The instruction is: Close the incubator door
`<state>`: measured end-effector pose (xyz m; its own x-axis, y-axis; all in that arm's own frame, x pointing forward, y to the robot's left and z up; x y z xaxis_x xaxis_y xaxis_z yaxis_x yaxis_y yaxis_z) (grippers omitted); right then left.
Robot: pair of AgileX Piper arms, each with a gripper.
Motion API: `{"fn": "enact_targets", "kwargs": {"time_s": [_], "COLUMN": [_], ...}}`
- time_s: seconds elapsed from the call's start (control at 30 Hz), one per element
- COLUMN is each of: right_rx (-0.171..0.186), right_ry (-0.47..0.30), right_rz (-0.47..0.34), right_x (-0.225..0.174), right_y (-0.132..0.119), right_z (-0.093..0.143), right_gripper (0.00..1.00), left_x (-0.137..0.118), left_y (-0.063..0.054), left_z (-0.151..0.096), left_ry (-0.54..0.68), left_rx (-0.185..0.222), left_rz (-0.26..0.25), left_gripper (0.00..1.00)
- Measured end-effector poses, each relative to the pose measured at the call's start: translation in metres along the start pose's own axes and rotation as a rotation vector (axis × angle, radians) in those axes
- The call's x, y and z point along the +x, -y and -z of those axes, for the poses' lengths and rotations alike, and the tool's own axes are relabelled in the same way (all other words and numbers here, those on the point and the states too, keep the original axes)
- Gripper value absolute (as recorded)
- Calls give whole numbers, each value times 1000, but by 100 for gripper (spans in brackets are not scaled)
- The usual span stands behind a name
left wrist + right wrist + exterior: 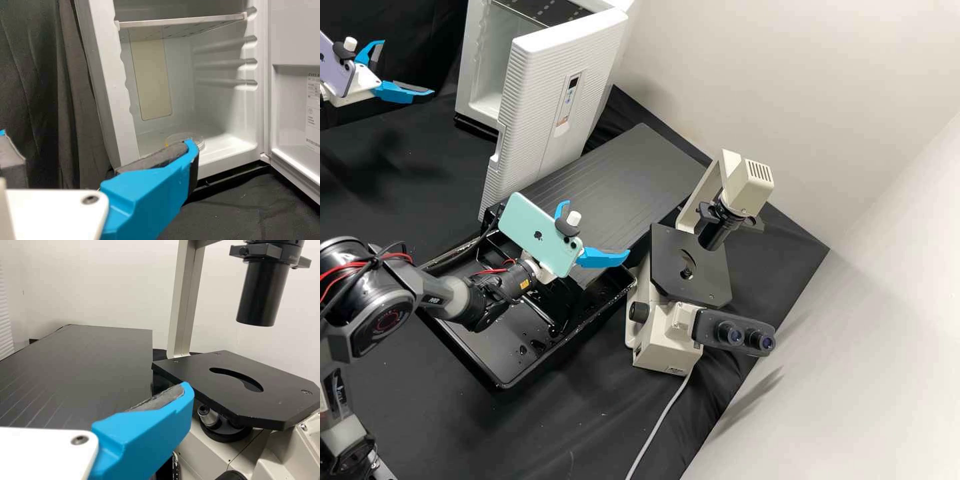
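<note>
At the far side of the bench, I see the incubator door (540, 87) swung wide off the incubator (468, 67). Long axis upright, ribbed outer face toward the microscope (713, 280). Black cloth (587, 420) below, pale wall (800, 80) behind. In the high view, the door is right of my left gripper (407, 67), clearly apart, and up-left of my right gripper (597, 228). Both grippers open, fingers spread.
</note>
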<state>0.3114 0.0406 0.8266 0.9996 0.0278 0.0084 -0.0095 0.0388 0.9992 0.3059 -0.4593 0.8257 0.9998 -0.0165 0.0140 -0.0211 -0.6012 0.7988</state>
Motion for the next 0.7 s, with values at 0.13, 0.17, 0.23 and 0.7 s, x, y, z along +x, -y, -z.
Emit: {"fn": "enact_targets", "kwargs": {"time_s": [0.13, 0.17, 0.23, 0.7], "right_rx": [0, 0, -2, -29], "right_ry": [-24, -32, -54, -203], "right_rz": [-26, -34, -56, -171], "right_x": [7, 9, 15, 78], "right_y": [-7, -9, -15, -37], "right_z": [6, 8, 13, 50], "right_gripper": [100, 100, 100, 100], "left_x": [0, 0, 0, 0], "left_y": [0, 0, 0, 0], "left_z": [0, 0, 0, 0], "left_ry": [0, 0, 0, 0], "left_rx": [0, 0, 0, 0], "left_rz": [0, 0, 0, 0], "left_gripper": [100, 100, 100, 100]}}
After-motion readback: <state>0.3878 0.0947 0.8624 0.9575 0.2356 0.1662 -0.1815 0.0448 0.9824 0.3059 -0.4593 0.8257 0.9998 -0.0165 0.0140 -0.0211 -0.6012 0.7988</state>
